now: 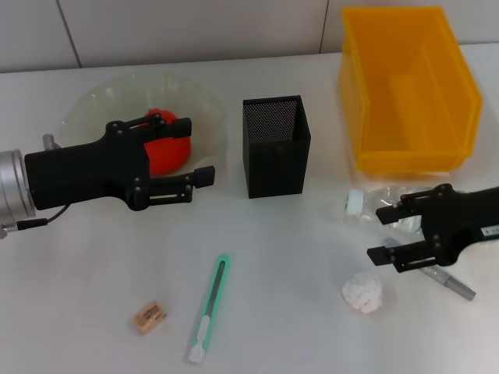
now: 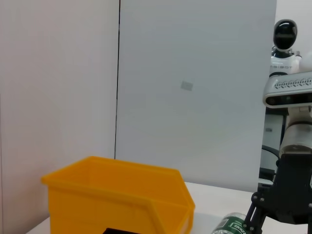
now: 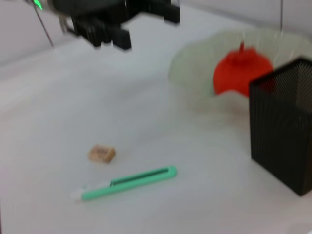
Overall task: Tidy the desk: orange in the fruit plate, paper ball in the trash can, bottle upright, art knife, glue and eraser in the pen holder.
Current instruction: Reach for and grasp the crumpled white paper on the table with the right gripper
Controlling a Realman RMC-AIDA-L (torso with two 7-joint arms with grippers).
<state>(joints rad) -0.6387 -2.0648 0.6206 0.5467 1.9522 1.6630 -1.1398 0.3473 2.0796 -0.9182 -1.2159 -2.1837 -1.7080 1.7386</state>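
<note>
The orange (image 1: 165,149) lies in the translucent fruit plate (image 1: 93,105); my left gripper (image 1: 199,149) stands open just beside and above it, holding nothing. The clear bottle (image 1: 373,204) lies on its side in front of the yellow trash can (image 1: 405,89). My right gripper (image 1: 380,234) is open next to the bottle. A grey glue stick (image 1: 454,284) pokes out from under that arm. The paper ball (image 1: 362,293), the green art knife (image 1: 209,308) and the eraser (image 1: 148,317) lie on the table. The black mesh pen holder (image 1: 274,144) stands upright in the middle.
In the right wrist view the art knife (image 3: 129,182) and eraser (image 3: 101,154) lie in front of the pen holder (image 3: 285,126), with the orange (image 3: 241,73) behind. The left wrist view shows the trash can (image 2: 117,200) and the bottle (image 2: 229,225).
</note>
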